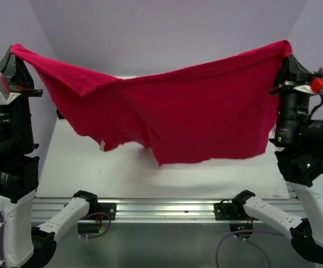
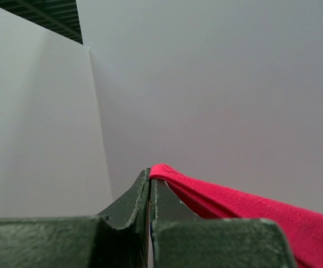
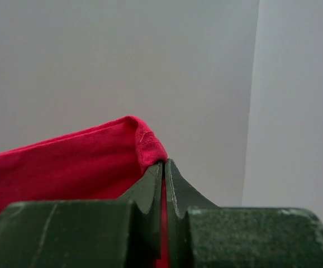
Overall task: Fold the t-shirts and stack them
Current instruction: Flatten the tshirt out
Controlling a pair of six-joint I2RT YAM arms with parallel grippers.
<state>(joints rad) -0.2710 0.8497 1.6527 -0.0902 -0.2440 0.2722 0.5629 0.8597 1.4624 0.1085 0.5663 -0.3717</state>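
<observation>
at the 6 o'clock edge of the overhead view, a metal rail (image 1: 161,209) carries the two arm bases, and the white table (image 1: 83,167) runs from it toward 12 o'clock. above the table the red t-shirt (image 1: 195,117) is stretched out as one wide sheet between both arms. its top edge sags in the middle, and its lower edge hangs unevenly, deepest around the centre, and appears to be clear of the table surface. a small white tag (image 1: 101,146) shows on that lower edge toward 8 o'clock. the left fingers (image 1: 15,67), raised at about 10 o'clock, are pressed together on one top corner of the cloth. the left wrist view shows them closed with barely a slit between them, the red fabric coming out at their tips and trailing off toward 4 o'clock. the right fingers (image 1: 287,62), raised at about 2 o'clock, pinch the opposite top corner just as tightly. in the right wrist view a hemmed fold of red bunches at their tips and spreads toward 9 o'clock. beyond the shirt stands a pale wall (image 1: 167,33).
</observation>
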